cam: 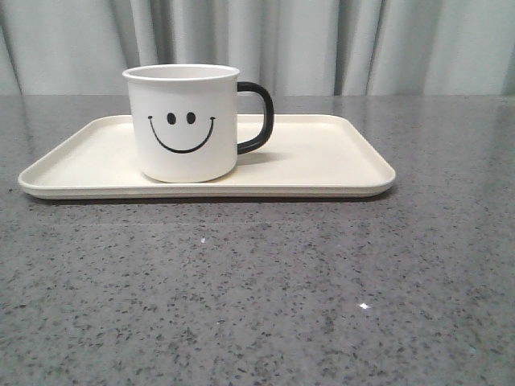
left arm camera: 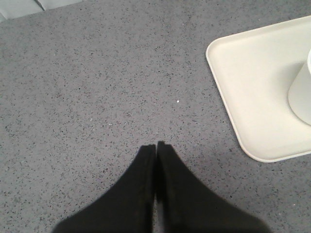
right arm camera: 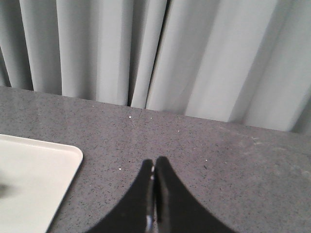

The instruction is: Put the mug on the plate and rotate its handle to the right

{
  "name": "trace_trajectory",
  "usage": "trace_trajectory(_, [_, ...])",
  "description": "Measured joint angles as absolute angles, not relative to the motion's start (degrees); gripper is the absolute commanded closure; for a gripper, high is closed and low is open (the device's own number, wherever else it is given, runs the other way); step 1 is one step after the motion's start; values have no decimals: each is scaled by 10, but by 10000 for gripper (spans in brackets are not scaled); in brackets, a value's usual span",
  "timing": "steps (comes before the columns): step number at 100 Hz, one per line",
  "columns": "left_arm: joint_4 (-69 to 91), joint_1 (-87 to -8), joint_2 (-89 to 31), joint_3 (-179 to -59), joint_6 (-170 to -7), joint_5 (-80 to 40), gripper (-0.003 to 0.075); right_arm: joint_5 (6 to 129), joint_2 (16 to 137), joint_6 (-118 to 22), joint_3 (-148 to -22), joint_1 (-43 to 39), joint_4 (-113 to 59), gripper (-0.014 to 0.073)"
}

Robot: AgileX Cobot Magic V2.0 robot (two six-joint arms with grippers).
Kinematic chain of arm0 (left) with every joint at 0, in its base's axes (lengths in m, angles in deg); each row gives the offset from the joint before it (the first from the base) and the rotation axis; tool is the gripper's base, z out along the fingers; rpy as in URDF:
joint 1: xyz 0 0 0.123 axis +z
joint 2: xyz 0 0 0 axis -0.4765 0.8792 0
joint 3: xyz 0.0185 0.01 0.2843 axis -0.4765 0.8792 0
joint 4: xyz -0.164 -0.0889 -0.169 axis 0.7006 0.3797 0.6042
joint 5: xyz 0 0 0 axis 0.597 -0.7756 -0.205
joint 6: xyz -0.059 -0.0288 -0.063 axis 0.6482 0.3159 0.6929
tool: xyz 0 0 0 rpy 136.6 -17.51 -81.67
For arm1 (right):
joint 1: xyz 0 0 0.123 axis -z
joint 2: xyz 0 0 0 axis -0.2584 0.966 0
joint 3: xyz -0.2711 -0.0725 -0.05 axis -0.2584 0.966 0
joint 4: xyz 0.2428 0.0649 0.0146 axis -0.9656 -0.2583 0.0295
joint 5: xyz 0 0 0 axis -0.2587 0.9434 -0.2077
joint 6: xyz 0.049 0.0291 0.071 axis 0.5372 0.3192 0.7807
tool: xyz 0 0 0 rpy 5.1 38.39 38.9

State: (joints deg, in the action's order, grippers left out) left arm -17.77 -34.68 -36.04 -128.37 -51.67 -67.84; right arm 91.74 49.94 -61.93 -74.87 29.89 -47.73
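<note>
The white mug point(cam: 182, 122) with a black smiley face stands upright on the left half of the cream plate point(cam: 322, 157). Its black handle point(cam: 257, 117) points to the right. Neither arm shows in the front view. In the left wrist view my left gripper point(left arm camera: 156, 144) is shut with nothing in it, over bare table beside a corner of the plate point(left arm camera: 252, 87); a bit of the mug's point(left arm camera: 301, 94) side shows at the frame's edge. My right gripper point(right arm camera: 153, 161) is shut and empty too, over the table next to another corner of the plate point(right arm camera: 34, 179).
The table point(cam: 257, 297) is grey speckled stone. A pale curtain point(cam: 322, 40) hangs behind its far edge, also seen as the curtain point(right arm camera: 160, 53) in the right wrist view.
</note>
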Motion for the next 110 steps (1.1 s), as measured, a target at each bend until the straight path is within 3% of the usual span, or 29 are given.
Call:
trace_trajectory(60, [-182,-347,-360,-1276,-517,-661,740,917,499,-619,-749,299,-476,711])
trace_trajectory(81, [-179,-347,-432,-1146,-517,-420,740,917,499,-619,-749,299,-476,711])
trace_trajectory(110, [-155,-347,-637,-810,-517,-51,740,917,499,-619,-749,299,-476,711])
